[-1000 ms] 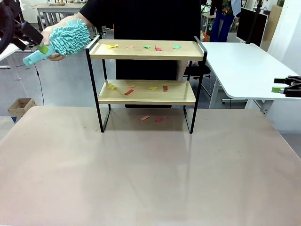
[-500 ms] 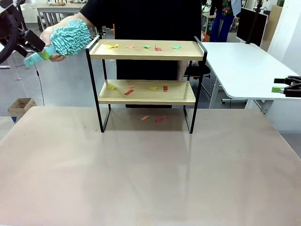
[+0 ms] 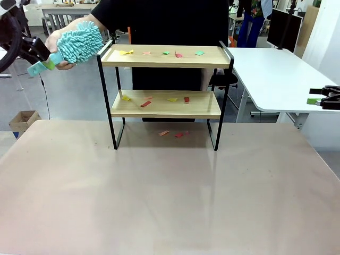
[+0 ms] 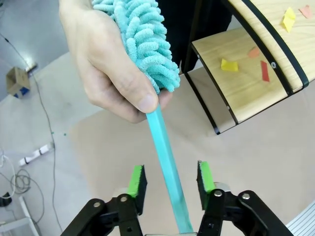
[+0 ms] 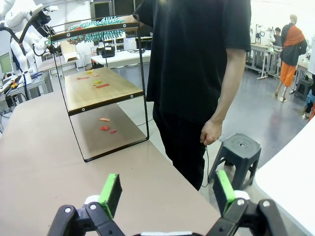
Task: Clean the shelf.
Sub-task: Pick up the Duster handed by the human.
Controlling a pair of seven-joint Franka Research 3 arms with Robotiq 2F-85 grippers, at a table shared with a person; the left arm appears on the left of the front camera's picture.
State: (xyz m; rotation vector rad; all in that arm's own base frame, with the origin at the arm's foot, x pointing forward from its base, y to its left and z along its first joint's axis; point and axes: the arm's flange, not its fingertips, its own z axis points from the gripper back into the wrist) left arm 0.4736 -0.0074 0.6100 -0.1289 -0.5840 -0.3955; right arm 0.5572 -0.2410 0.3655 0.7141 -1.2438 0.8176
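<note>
Shelf [image 3: 164, 63] position: far middle of the tabletop [image 3: 159, 207], upright on its black frame, with a person in a black shirt [image 3: 170, 21] standing directly behind it. Both wooden boards carry small coloured paper scraps [image 3: 166, 53], and a few more lie on the tabletop beneath the lower board [image 3: 159, 111]. At the upper left of the front view the person's hand [image 4: 106, 73] grips a teal fluffy duster [image 3: 79, 41] at the base of its head; the head points toward the upper left corner of the shelf, and whether it touches the top board cannot be told. The duster's straight teal handle [image 4: 165, 147] runs from the hand down between the fingers of the left pincer [image 4: 171, 179]. The left pincer is partly open: its green pads [image 4: 137, 179] stand on either side of the handle with a visible gap on each side, so it straddles the handle without clamping it. The right pincer [image 5: 166, 194] sits off the right side of the tabletop, near a white desk [image 3: 276, 74], well apart from the shelf; its jaws are spread wide and hold nothing. In the right wrist view the shelf appears side-on at the left, and the person's other arm [image 5: 231, 83] hangs down above a grey stool [image 5: 241, 147]
</note>
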